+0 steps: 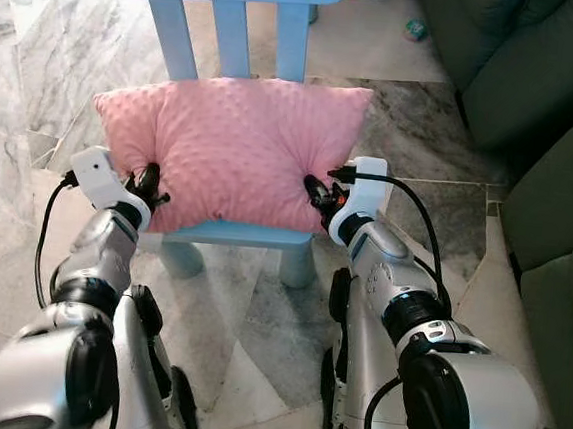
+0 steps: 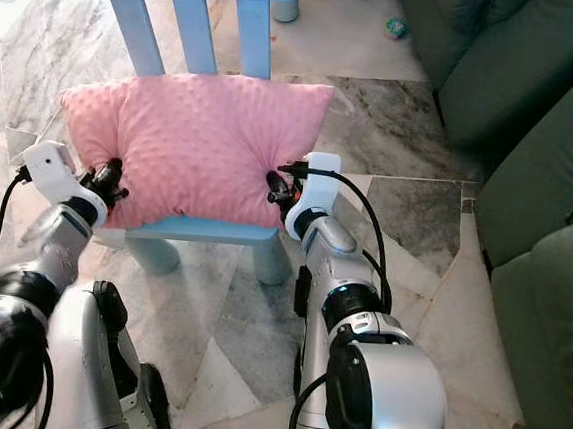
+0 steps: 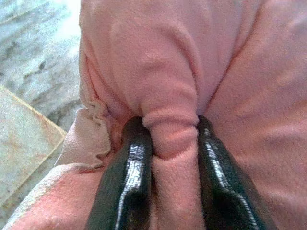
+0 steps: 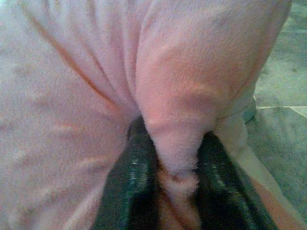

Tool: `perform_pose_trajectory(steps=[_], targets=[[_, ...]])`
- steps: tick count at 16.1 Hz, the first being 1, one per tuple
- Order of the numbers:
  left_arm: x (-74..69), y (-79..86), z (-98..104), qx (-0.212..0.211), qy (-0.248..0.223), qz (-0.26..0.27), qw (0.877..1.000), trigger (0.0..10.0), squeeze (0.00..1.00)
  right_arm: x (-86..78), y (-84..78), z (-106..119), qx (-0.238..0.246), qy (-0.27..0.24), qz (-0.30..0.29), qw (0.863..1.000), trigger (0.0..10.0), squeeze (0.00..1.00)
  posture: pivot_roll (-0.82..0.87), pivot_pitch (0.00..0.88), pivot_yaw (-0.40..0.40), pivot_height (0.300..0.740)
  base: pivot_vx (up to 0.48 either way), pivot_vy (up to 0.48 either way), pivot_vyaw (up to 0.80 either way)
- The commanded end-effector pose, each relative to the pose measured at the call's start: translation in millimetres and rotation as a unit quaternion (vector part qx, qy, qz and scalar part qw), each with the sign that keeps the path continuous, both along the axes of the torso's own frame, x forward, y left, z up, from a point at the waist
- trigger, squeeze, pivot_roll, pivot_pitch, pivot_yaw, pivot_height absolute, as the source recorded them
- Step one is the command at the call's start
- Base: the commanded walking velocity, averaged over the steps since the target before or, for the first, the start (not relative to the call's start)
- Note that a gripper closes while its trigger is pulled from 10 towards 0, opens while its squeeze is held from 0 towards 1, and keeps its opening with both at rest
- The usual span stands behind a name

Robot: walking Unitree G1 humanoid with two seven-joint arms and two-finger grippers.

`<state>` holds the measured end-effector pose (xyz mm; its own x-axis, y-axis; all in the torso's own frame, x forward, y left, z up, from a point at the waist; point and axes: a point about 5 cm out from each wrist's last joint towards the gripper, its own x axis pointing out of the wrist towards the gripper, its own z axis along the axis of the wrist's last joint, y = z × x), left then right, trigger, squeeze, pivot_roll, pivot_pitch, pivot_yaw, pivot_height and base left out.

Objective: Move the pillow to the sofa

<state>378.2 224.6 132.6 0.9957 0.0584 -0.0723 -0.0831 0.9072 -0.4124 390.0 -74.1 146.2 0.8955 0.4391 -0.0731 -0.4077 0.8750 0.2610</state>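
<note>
Two-hand pinch grip on pink pillow (image 1: 234, 150), resting on seat of blue chair (image 1: 232, 29).

Left hand (image 1: 147, 184) and right hand (image 1: 319, 192) each clamped on a fabric fold at opposite ends of long axis. Green sofa (image 1: 555, 128) to robot's right, nearer right arm.

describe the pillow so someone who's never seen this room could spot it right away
Find the light blue chair on the marble floor, left of the green sofa. On its seat lies the pillow, pink and dimpled, pinched by the left gripper and right gripper.
</note>
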Motion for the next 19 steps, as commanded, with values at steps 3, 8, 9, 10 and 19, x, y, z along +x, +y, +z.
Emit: perform_pose_trajectory(steps=[3, 8, 9, 10, 19], targets=[[-18.5, -6.7, -23.7, 0.046, 0.006, -0.004, 0.999, 0.0, 0.0, -8.4, 5.6, -16.6, -0.016, 0.016, 0.012, 1.0, 0.0, 0.0, -0.14, 0.387, 0.041, 0.429, 0.0, 0.0, 0.0], [-42.6, -6.8, -30.0, 0.084, -0.024, 0.011, 0.996, 0.0, 0.0, -7.0, -3.3, -8.5, -0.039, -0.032, 0.008, 0.999, 0.0, 0.0, -0.14, 0.302, 0.047, 0.429, 0.0, 0.0, 0.0], [-54.4, -4.6, -25.3, 0.115, -0.042, 0.02, 0.992, 0.0, 0.0, -6.9, -7.0, -6.3, -0.03, -0.036, 0.007, 0.999, 0.0, 0.0, -0.14, 0.276, 0.049, 0.429, 0.0, 0.0, 0.0], [-56.7, -5.4, -24.5, 0.125, -0.045, 0.013, 0.991, 0.0, 0.0, -6.5, -7.2, -5.1, -0.021, -0.035, 0.009, 0.999, 0.0, 0.0, -0.14, 0.257, 0.049, 0.429, 0.0, 0.0, 0.0], [-87.8, -20.6, -34.2, 0.153, -0.056, 0.04, 0.986, 0.0, 0.0, -29.3, -10.5, -6.7, -0.063, -0.132, -0.002, 0.989, 0.0, 0.0, -0.17, 0.014, 0.078, 0.429, 0.0, 0.0, 0.0]])
